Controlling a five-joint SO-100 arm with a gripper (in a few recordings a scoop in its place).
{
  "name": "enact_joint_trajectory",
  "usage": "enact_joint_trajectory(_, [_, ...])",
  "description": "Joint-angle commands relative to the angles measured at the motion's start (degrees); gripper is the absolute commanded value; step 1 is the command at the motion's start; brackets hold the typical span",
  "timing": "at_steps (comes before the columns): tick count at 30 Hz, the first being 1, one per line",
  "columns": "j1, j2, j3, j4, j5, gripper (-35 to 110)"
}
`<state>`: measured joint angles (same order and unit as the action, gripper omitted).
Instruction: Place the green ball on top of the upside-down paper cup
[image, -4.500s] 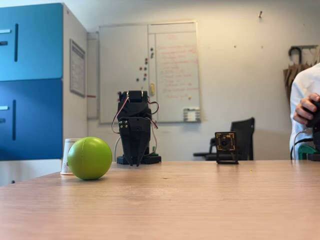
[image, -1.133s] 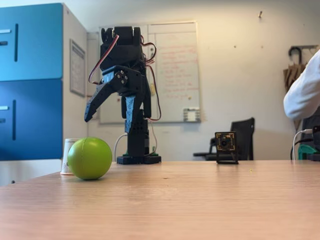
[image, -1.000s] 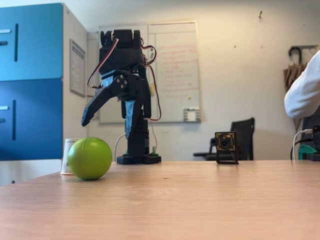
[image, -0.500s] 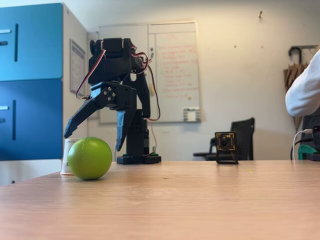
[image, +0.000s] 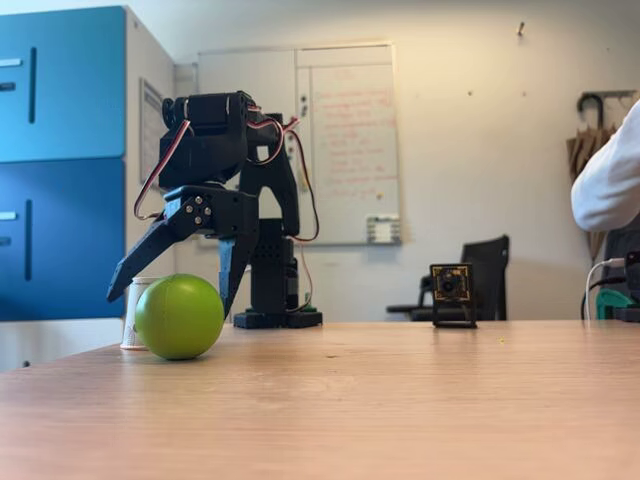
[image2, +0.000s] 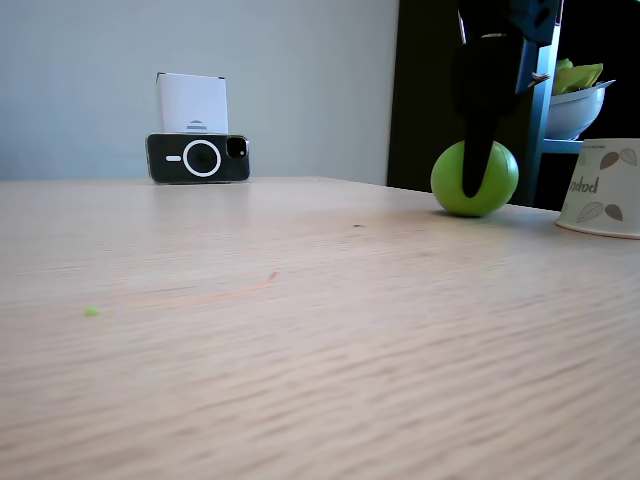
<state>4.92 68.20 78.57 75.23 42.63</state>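
Note:
A lime-green ball (image: 180, 317) rests on the wooden table (image: 380, 400) at the left. Behind it, mostly hidden, stands the white upside-down paper cup (image: 133, 310). In the other fixed view the green ball (image2: 502, 178) sits left of the leaf-printed cup (image2: 602, 188), a short gap apart. My black gripper (image: 170, 300) hangs open just above and around the ball, one fingertip (image: 116, 293) left of it and one (image: 228, 300) right of it. A dark finger (image2: 477, 120) crosses in front of the ball. Nothing is held.
The arm's base (image: 277, 318) stands behind the ball. A small camera on a stand (image: 452, 293) sits mid-table. A phone (image2: 198, 158) leans on a white box. A blue cabinet (image: 60, 160) is at the left, a person's sleeve (image: 605, 190) at the right.
The arm rose from its folded pose, opened its jaws wide, then swung left and down until the fingers straddle the ball. Ball and cup have not moved.

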Motion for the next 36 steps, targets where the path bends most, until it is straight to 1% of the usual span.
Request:
enact_joint_trajectory(1, [-0.53, 0.44, -1.58, -0.53, 0.18, 23])
enact_joint_trajectory(8, [-1.58, 4.22, -1.93, -2.29, 0.18, 21])
enact_joint_trajectory(18, [-2.9, 15.82, -3.52, -2.64, 0.18, 21])
enact_joint_trajectory(24, [-2.99, 23.99, -3.52, -0.97, 0.26, 21])
enact_joint_trajectory(30, [-2.02, 32.61, -3.52, 4.48, 0.18, 21])
enact_joint_trajectory(36, [2.11, 38.58, -3.6, 14.94, 0.26, 21])
